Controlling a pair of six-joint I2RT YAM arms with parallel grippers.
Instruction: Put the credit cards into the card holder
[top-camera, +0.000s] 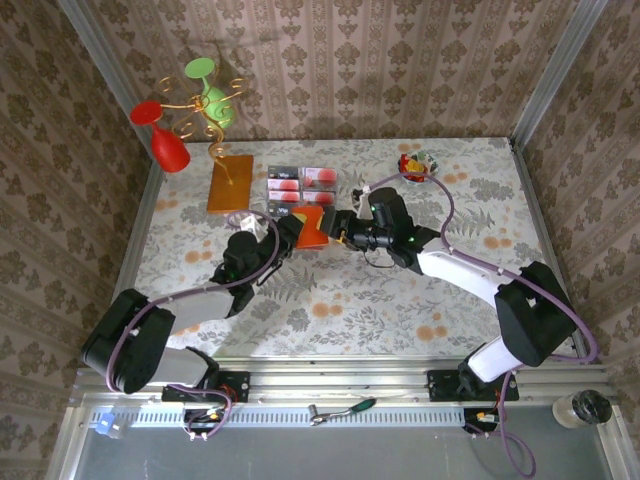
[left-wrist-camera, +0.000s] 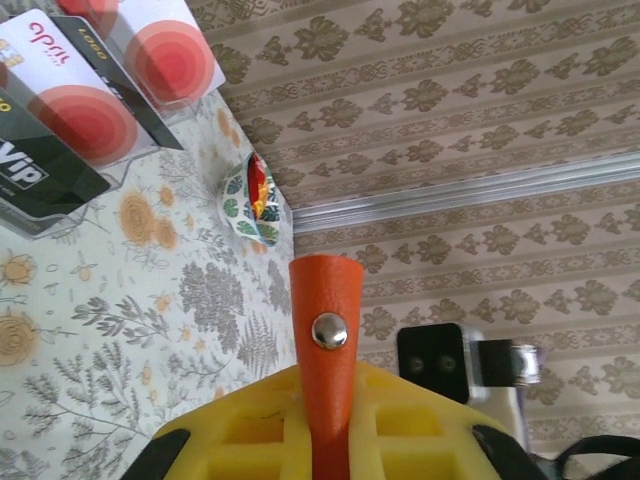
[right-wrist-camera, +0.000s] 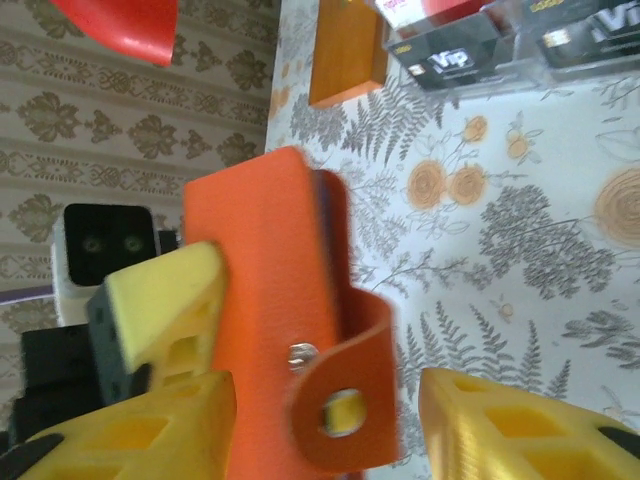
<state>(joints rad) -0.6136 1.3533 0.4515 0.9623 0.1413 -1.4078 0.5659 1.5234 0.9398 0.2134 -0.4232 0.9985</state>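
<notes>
The wallet (right-wrist-camera: 270, 290) is orange. The cards (left-wrist-camera: 90, 125) near it are black or maybe white, with red circles.

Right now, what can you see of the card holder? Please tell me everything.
The card holder is a small orange-red wallet that looks like leather. Its strap carries a silver snap stud and a punched hole. It is held in the air between the two arms, standing on edge. The left pincer is shut on it. The right pincer is open around the curled strap, with one finger clearly apart from it.
</notes>
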